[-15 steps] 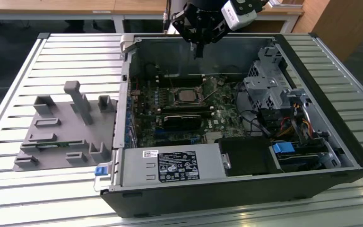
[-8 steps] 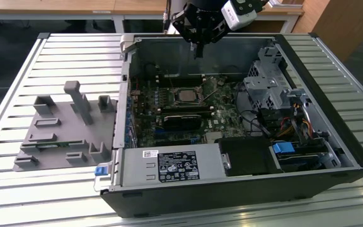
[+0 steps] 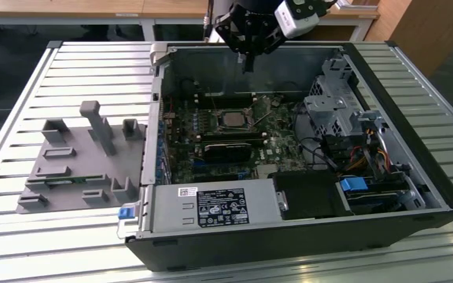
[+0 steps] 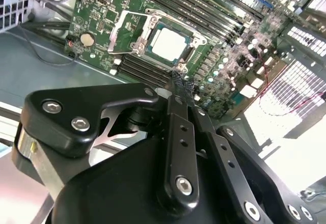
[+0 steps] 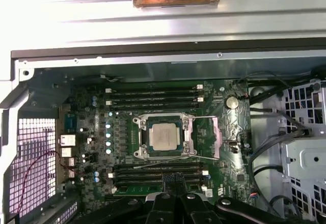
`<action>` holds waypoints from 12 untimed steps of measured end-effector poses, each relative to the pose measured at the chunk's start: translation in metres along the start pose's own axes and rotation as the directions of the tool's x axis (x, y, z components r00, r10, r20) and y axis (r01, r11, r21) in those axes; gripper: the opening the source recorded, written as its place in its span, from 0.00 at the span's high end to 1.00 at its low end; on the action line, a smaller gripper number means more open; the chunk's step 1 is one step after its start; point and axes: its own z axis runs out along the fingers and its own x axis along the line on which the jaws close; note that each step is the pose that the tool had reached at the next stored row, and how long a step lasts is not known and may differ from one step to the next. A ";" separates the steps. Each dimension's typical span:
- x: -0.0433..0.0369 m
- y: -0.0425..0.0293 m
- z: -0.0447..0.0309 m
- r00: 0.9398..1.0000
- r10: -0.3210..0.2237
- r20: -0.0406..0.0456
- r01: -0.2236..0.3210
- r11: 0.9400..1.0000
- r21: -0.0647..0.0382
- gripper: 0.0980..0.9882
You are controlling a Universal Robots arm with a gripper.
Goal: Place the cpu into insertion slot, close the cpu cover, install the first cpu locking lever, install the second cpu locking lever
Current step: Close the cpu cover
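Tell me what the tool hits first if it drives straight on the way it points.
Probably the long black slots beside the cpu, not the chip itself. The tool hangs well above the board, so depth leaves this uncertain.

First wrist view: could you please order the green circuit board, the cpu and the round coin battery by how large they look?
1. green circuit board, largest by far
2. cpu
3. coin battery, smallest
All sit on one board, so nearness hardly matters.
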 end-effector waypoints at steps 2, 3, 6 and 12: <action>-0.0006 0.0003 0.0006 1.000 0.017 0.002 -0.017 1.000 -0.001 0.99; -0.0018 0.0008 0.0012 1.000 0.020 0.002 -0.020 1.000 0.000 0.99; -0.0057 0.0016 0.0061 1.000 0.022 0.002 -0.022 1.000 0.000 0.99; -0.0071 0.0015 0.0119 1.000 0.028 0.002 -0.028 1.000 0.000 0.99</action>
